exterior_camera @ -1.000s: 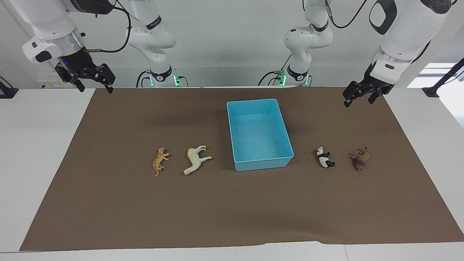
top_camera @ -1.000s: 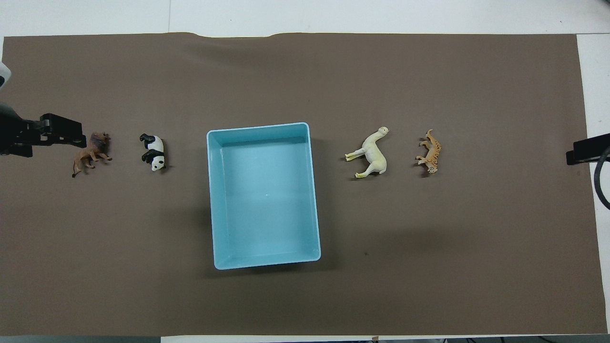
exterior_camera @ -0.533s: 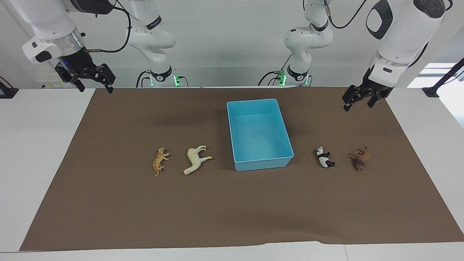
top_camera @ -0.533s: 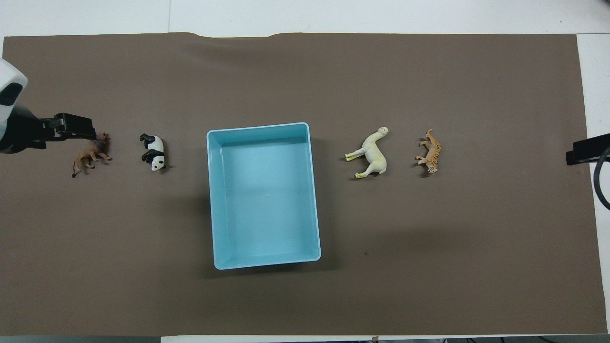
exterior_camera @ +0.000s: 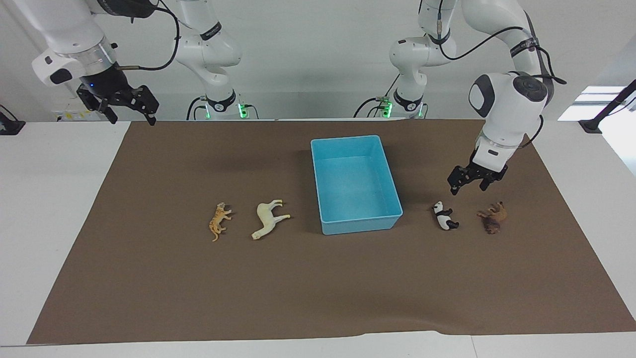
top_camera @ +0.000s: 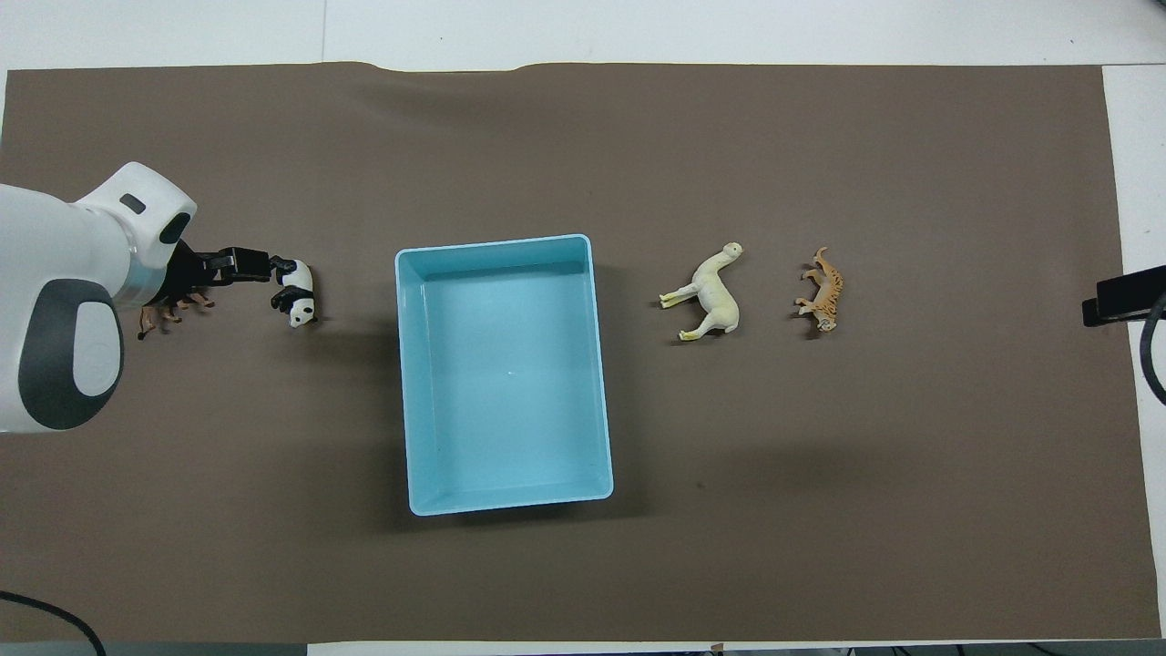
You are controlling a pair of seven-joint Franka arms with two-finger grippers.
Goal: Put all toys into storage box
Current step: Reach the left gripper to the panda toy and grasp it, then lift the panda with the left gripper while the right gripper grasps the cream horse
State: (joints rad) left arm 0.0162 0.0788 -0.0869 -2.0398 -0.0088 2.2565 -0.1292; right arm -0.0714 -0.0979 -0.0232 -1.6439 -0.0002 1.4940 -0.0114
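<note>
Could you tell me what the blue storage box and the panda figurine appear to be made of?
The storage box looks like moulded plastic with a smooth, slightly glossy finish: uniform light blue colour, thin walls, rounded corners and a soft sheen on its floor. The panda looks like hard moulded plastic, painted black and white with crisp patches; whether it is rigid or rubbery cannot be told.

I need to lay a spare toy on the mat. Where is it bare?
Bare: the wide mat strip between the toys and its edge farthest from the robots. Crowded: around panda and brown animal, left pincer above.
</note>
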